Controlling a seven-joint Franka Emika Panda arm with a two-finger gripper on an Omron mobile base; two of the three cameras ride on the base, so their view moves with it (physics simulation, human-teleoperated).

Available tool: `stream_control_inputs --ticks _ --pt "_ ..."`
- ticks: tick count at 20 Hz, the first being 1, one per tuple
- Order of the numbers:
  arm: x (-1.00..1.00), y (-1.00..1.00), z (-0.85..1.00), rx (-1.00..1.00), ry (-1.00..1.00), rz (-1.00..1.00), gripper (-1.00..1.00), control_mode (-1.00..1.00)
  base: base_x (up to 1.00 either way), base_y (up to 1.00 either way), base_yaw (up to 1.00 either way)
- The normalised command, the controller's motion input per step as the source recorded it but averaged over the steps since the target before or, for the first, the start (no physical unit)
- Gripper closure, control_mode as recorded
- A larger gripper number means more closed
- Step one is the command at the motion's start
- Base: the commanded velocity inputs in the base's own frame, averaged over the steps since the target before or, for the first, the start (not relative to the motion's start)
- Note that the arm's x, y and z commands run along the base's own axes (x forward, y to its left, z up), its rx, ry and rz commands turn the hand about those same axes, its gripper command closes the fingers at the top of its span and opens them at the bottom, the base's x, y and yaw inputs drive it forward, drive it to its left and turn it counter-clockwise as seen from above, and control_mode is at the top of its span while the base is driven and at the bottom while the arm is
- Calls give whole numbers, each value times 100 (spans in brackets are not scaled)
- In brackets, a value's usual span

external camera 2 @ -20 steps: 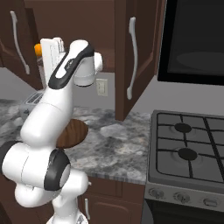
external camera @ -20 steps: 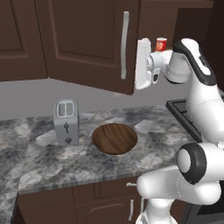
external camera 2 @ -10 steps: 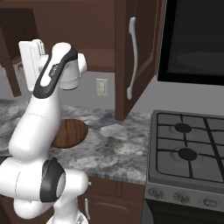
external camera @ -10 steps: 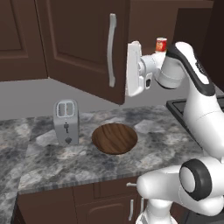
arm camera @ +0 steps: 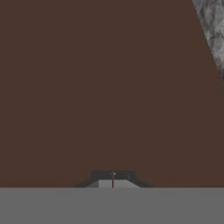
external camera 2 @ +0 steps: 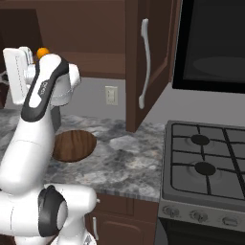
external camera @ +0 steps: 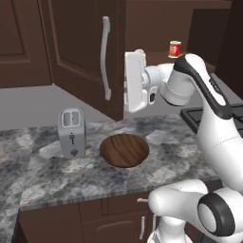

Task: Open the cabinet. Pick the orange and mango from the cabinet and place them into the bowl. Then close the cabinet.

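Still on opening the cabinet: my jaws were closed, empty, pushing the left door wide. Next I needed to reach for the orange.

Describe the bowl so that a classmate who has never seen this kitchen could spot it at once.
Find the grey marble counter under the dark wall cabinet. The bowl sits on it, right of the silver toaster. It is the only round, shallow, dark wood-grain thing there, and wider than the toaster.
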Motion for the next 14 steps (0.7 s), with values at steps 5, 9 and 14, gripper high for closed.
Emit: stream_control_inputs --ticks 5,9,14 --pt "-14 27 0 5 0 0 100 -100 0 0 0" --pt "-8 27 0 4 0 0 100 -100 0 0 0" --pt "-1 24 0 4 0 0 100 -100 0 0 0"
